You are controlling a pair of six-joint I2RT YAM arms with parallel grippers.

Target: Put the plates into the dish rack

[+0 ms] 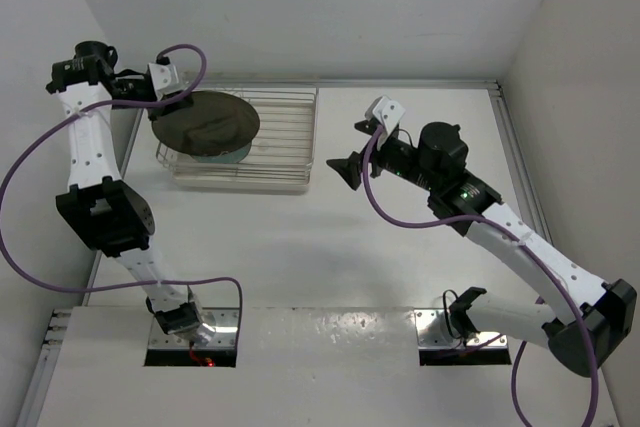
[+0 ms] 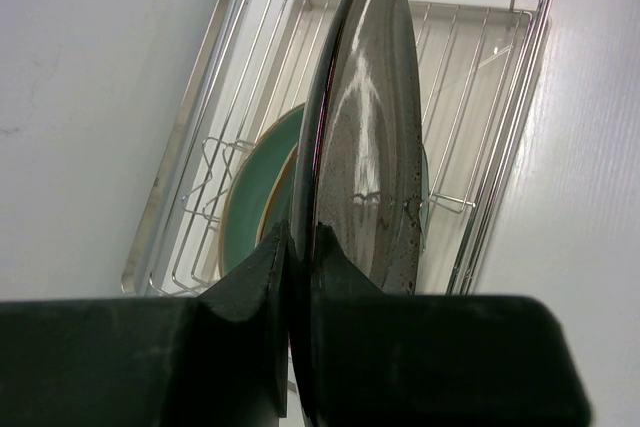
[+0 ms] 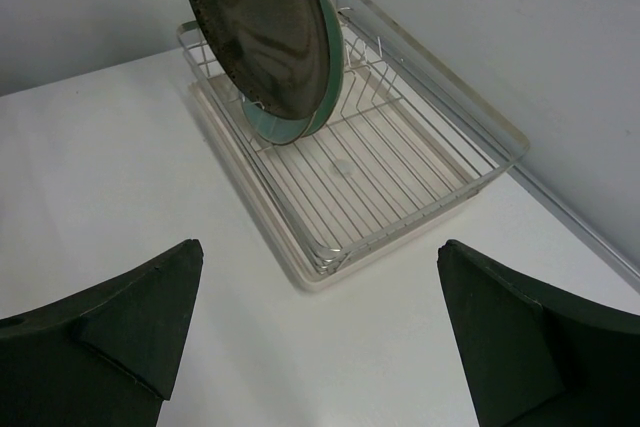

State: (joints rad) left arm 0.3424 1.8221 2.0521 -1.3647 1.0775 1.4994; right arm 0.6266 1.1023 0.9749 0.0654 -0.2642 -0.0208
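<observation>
Dark brown plate [image 2: 372, 137] stands on edge, rim pinched between the left fingers [image 2: 248, 287], over the dish rack [image 2: 480, 67] beside two mint-green plates [image 2: 250, 202]. Lowering it into a divider slot, then releasing, seems next. The right fingers [image 3: 120, 322] are spread, empty.

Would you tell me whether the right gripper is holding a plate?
No, the right gripper stands wide open and empty, short of the dish rack.

One dark brown plate [image 3: 255, 32], two visible green plates [image 2: 250, 209], one dish rack [image 3: 500, 139].
</observation>
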